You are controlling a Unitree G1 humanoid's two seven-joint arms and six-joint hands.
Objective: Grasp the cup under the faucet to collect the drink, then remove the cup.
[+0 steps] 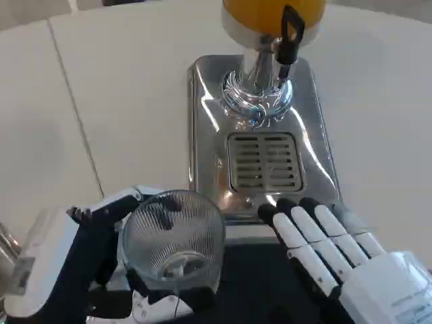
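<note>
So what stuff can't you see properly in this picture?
- Drink dispenser tank, head view: the picture's top edge cuts it off, so how much orange drink is left can't be told.
- Glass cup: its lower outside is hidden by the left robot hand holding it.
- Right robot hand: its wrist runs off the bottom corner.
- Faucet spout: seen from above, its opening is hidden.

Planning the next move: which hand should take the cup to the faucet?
Left. The left hand already grips the ribbed glass cup; the right hand lies flat, holding nothing, nearer the drip grate.
</note>
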